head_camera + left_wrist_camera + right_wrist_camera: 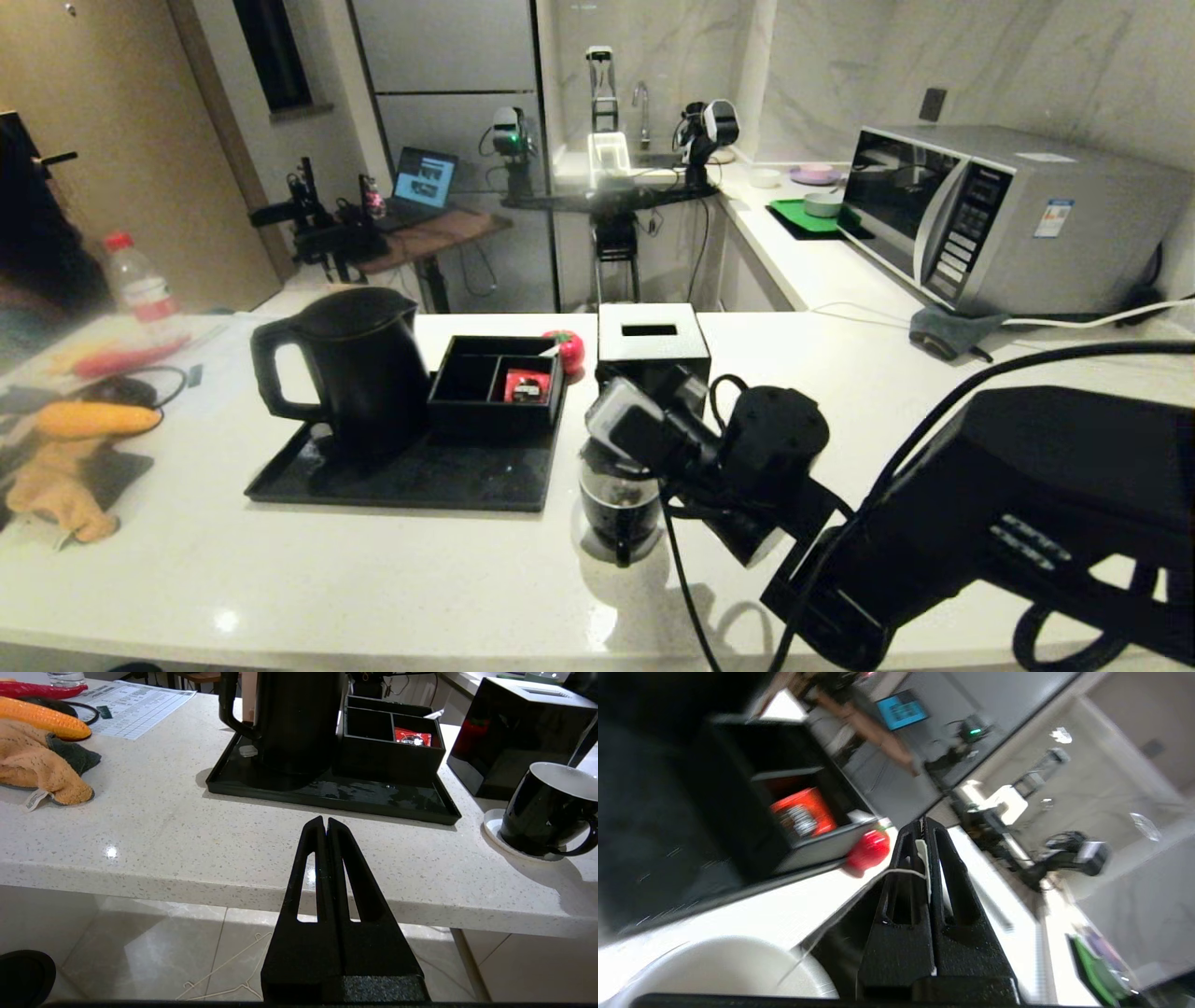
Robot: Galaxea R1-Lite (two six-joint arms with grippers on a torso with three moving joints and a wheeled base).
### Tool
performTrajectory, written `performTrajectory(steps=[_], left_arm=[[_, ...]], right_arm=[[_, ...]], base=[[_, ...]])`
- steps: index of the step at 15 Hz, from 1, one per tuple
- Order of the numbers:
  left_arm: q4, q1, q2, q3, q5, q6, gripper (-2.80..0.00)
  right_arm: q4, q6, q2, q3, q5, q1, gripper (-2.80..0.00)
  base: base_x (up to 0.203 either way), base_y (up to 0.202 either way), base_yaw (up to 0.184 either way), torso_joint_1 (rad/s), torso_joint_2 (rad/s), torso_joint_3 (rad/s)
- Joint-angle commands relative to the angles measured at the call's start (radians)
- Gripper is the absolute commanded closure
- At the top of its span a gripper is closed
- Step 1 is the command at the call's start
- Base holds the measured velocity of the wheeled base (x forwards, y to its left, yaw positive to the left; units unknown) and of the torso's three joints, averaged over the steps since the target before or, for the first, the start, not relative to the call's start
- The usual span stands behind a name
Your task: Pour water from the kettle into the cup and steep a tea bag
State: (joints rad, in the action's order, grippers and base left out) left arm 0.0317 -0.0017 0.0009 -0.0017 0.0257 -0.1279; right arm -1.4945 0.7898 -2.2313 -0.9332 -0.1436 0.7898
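Note:
The black kettle point(350, 373) stands upright on a black tray point(467, 485) at the left of the counter. The black cup point(616, 504) with a white inside point(724, 966) sits on a white saucer point(490, 823) to the right of the tray. My right arm point(775, 439) reaches over the cup. My right gripper point(923, 821) is shut on the tea bag's white paper tag point(923, 851). Its string point(859, 891) runs down into the cup. The pouch and the water are hidden. My left gripper point(325, 820) hangs shut and empty before the counter's front edge.
An organizer box point(495, 383) on the tray holds a red packet point(526, 385); a red tomato-like object point(567, 350) lies behind it. A black tissue box point(651, 341) stands behind the cup. A microwave point(999, 219) stands at the right, an orange cloth point(56, 485) at the left.

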Motion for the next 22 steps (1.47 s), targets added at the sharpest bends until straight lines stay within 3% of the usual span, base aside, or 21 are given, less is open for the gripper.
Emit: performTrajectory(steps=[1,8,15,22], left_arm=[[0.001,0.0,-0.001,0.0,0.0,-0.001,0.0],[0.001,0.0,-0.001,0.0,0.0,-0.001,0.0],[0.001,0.0,-0.001,0.0,0.0,-0.001,0.0],[0.001,0.0,-0.001,0.0,0.0,-0.001,0.0]], right_arm=[[-0.009,0.003,-0.047,-0.001,0.002,0.0,0.0],[-0.007,0.002,0.047,-0.002,-0.003,-0.005,0.0],[0.008,0.002,0.206,0.002,-0.002,-0.062,0.0],[-0.004,0.002,0.19,0.011,0.004,-0.066,0.0]], base=[[0.0,0.0,0.0,0.0,0.0,0.0],[0.0,0.0,0.0,0.0,0.0,0.0],[0.0,0.0,0.0,0.0,0.0,0.0],[0.0,0.0,0.0,0.0,0.0,0.0]])
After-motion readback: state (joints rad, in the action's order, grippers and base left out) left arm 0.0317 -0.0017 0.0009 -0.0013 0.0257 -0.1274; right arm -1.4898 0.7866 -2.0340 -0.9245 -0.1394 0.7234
